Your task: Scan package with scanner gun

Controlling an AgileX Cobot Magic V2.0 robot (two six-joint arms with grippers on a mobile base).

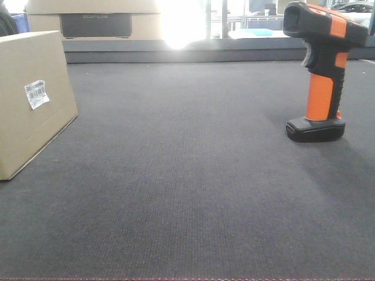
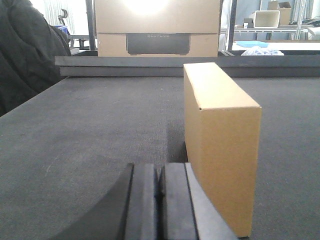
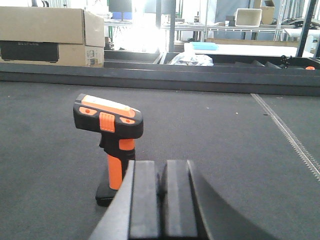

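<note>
The package (image 1: 32, 99), a plain tan cardboard box with a small white barcode sticker (image 1: 36, 93), stands on the dark mat at the far left. In the left wrist view the package (image 2: 220, 135) rises just ahead and to the right of my left gripper (image 2: 160, 172), whose jaws are shut with nothing between them. The scanner gun (image 1: 321, 70) stands upright on its flat black foot at the right, head facing left. From the right wrist, the scanner gun (image 3: 112, 137) is just ahead and left of my right gripper (image 3: 161, 170), which is shut and empty.
A wider tan box with a dark grey panel (image 1: 94, 20) sits behind the raised back ledge (image 1: 187, 50). A dark garment (image 2: 27, 50) lies at the left edge of the mat. Shelves and bins (image 3: 250, 17) stand beyond the table.
</note>
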